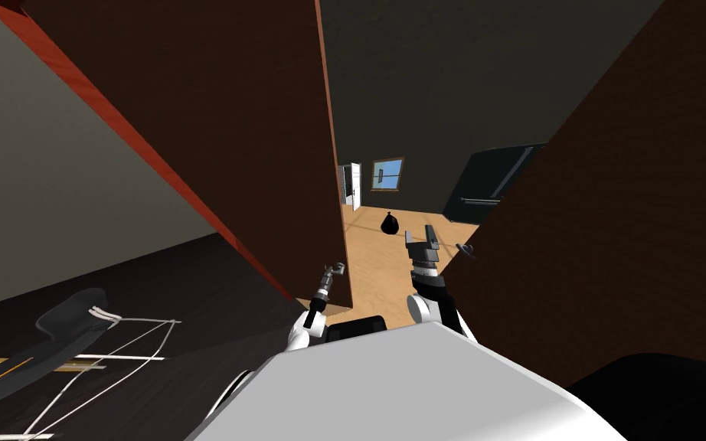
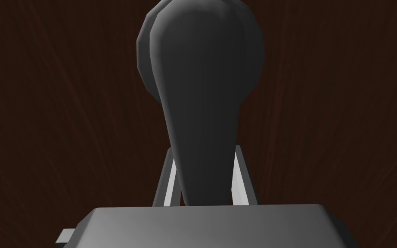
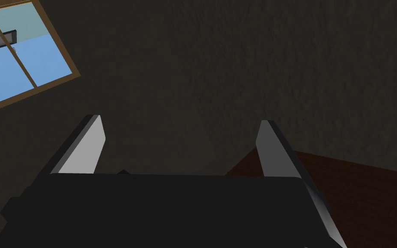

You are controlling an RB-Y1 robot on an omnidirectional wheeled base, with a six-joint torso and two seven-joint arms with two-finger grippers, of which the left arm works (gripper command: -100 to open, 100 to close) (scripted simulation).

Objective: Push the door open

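Dark wood-grain door (image 2: 55,107); left gripper (image 2: 204,150) clasps its smooth tapered lever (image 2: 202,86); right gripper (image 3: 180,120) spread.

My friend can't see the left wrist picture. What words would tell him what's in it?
The left tool is shut on a dark grey door handle, with one thin finger pressing each side of its narrow end. Behind it is the dark brown wooden door.

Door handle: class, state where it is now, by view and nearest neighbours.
In the left wrist view, the dark door handle lies gripped between the left end effector's two fingers, against the dark brown door.
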